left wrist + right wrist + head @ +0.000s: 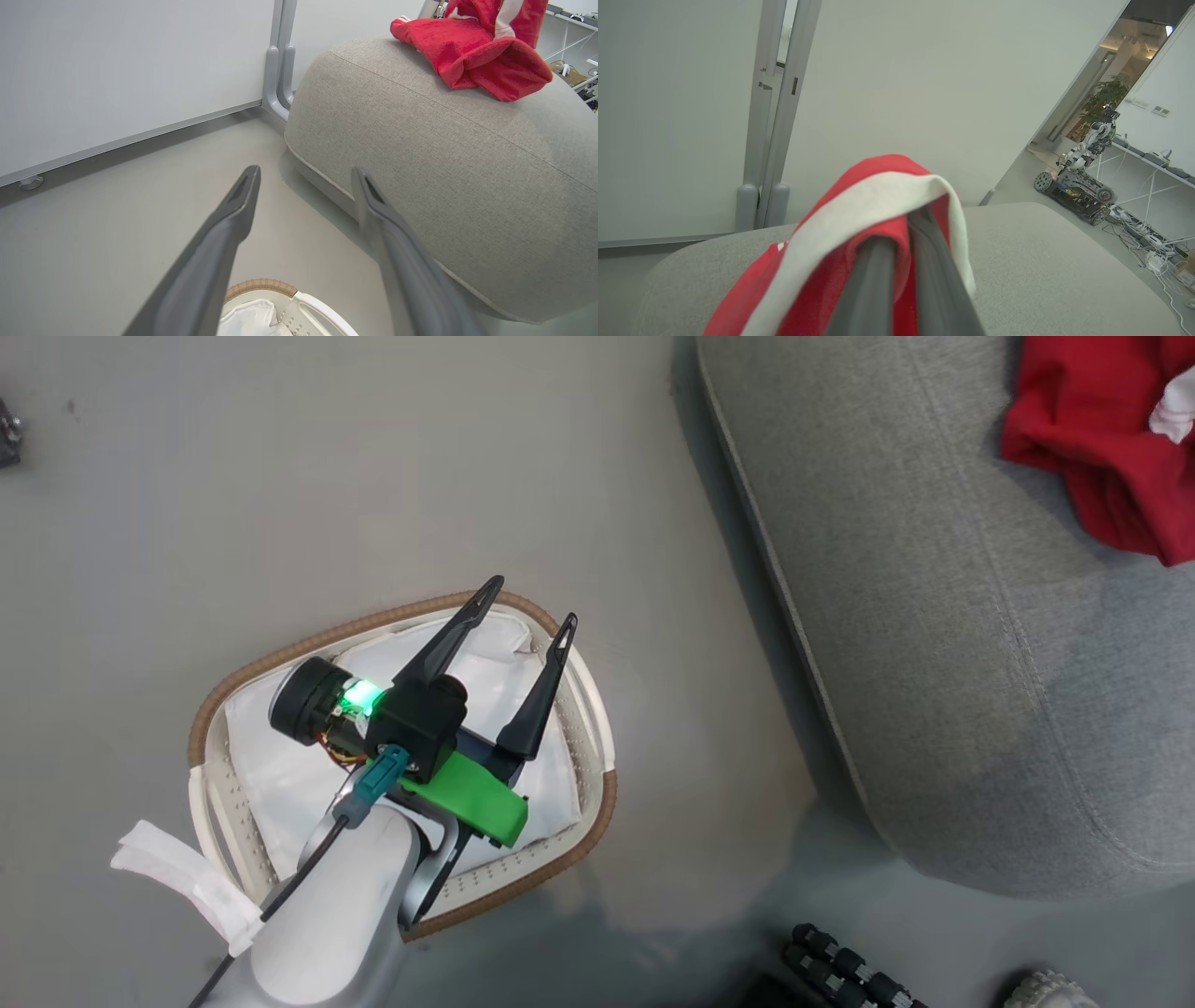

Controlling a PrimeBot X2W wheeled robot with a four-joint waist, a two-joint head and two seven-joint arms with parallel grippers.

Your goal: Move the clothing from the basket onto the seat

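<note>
One risk: clothing (859, 196), clamped in my right gripper (901, 228) over seat (1041, 261), could've clung on release, slid floorward (left gripper (530, 600) splayed empty above basket (210, 709)).

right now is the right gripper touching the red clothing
Touching. The right wrist view shows the clothing draped over the tips of the right gripper, with red fabric pinched between its shut jaws.

clothing (1092, 439) on seat (980, 663), basket (213, 807) left of seat
</note>
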